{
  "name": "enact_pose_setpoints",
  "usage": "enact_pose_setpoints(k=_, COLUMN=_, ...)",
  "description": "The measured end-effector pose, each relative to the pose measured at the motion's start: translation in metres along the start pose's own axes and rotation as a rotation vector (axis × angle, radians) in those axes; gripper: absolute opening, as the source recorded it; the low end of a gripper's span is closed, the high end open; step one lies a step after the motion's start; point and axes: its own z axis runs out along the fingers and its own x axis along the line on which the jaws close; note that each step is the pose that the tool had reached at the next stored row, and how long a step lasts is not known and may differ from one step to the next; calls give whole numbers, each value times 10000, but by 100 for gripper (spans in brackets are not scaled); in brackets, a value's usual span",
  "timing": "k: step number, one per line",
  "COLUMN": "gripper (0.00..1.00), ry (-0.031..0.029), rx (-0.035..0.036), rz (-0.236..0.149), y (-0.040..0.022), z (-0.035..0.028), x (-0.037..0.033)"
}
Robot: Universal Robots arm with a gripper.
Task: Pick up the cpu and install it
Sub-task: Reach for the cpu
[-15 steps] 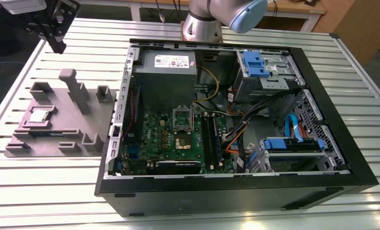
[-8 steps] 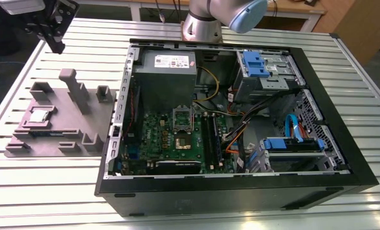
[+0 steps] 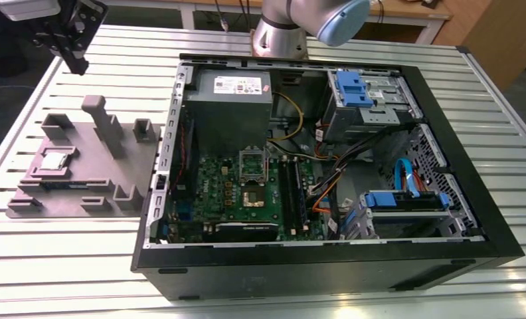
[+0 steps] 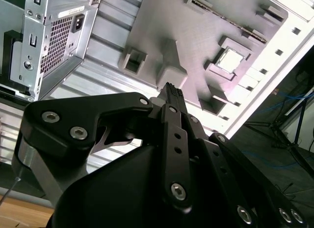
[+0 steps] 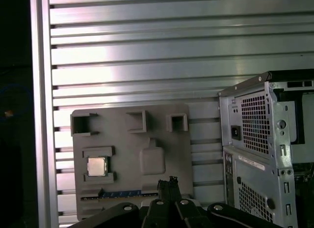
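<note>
Close before the wrist cameras, my pincer (image 4: 172, 89) has its two fingers pressed together and holds nothing. Under it lies the table (image 3: 59, 279), with the open computer case (image 3: 334, 266) at the exterior view's right. Just beside the case, the grey holder (image 3: 95, 169) carries the cpu (image 3: 55, 159) flat in a pocket on its side far from the case. The cpu is well below my pincer and, being square, has no long axis.
</note>
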Motion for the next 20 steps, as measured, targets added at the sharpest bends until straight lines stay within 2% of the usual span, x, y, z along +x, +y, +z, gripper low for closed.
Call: enact_pose_setpoints(k=20, gripper=10, ry=22, rx=2, rz=0, y=-4, z=13, x=50)
